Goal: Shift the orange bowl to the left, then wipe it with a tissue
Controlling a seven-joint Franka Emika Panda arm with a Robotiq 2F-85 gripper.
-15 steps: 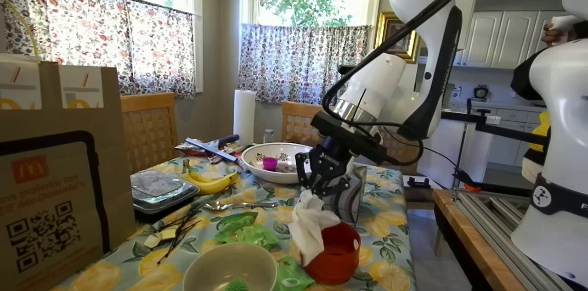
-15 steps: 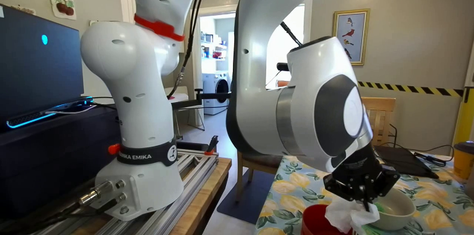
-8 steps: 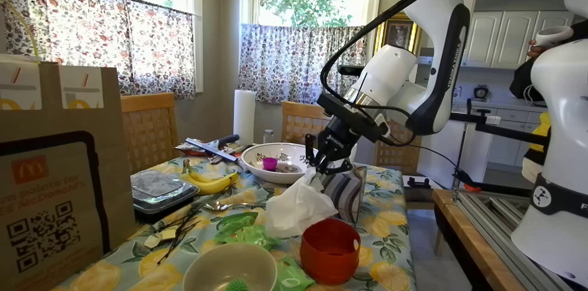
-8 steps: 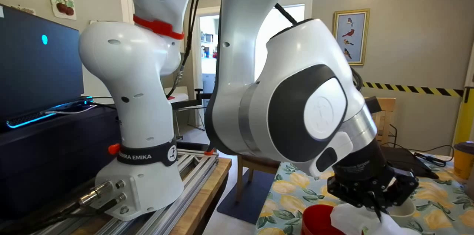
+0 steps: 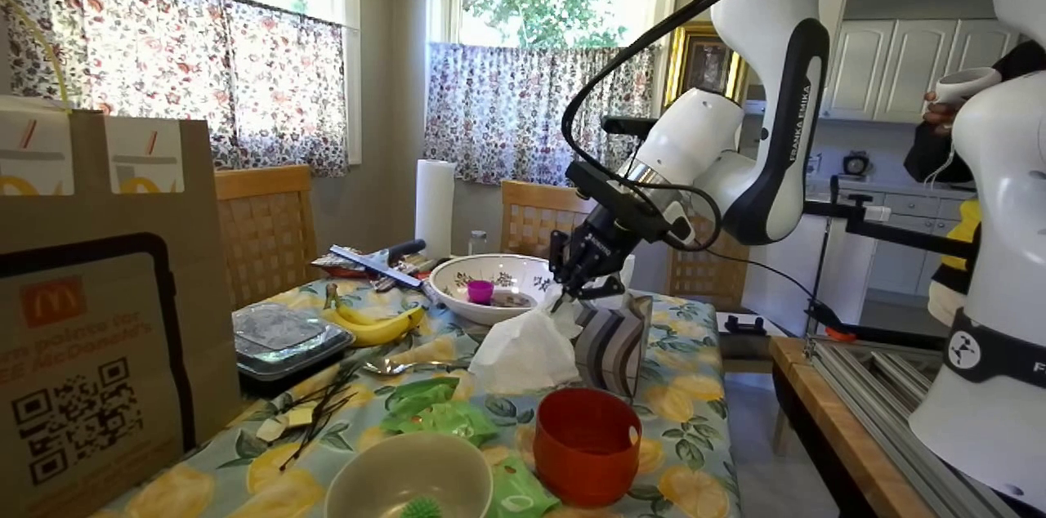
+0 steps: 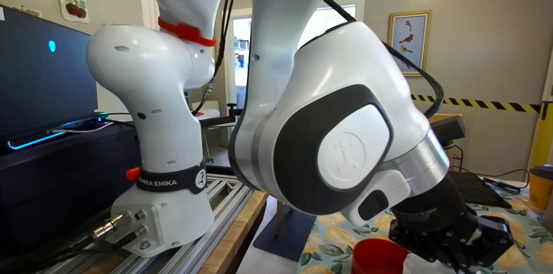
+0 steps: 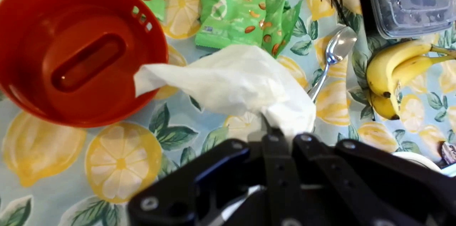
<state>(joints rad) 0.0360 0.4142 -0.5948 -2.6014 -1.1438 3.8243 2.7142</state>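
Note:
The orange bowl (image 5: pixel 587 461) stands upright on the tablecloth; it also shows in the other views (image 6: pixel 373 256) (image 7: pixel 89 103). My gripper (image 5: pixel 564 301) is shut on the tissue (image 5: pixel 523 350), a crumpled white sheet that hangs from the fingertips above the table, behind the bowl. In the wrist view the gripper (image 7: pixel 286 133) is beside the bowl, with the tissue (image 7: pixel 235 80) spread ahead of it; one tissue corner overlaps the bowl's rim in the picture. Whether it touches the rim I cannot tell. In an exterior view the tissue (image 6: pixel 423 265) is partly cut off by the frame's bottom edge.
A grey patterned box (image 5: pixel 617 350) stands close to the gripper. A wide white bowl (image 5: pixel 458 301) is behind. A pale bowl (image 5: pixel 359 473) and green packets (image 7: pixel 229 12) lie near the orange bowl. A spoon (image 7: pixel 331 55), bananas (image 7: pixel 388 65) and a lidded container (image 5: pixel 286 342) are farther off.
The tissue was at the bowl's rim, hanging partly over it. The gripper has carried it up and back from the bowl, and the tissue hangs more spread out. The bowl has not moved.

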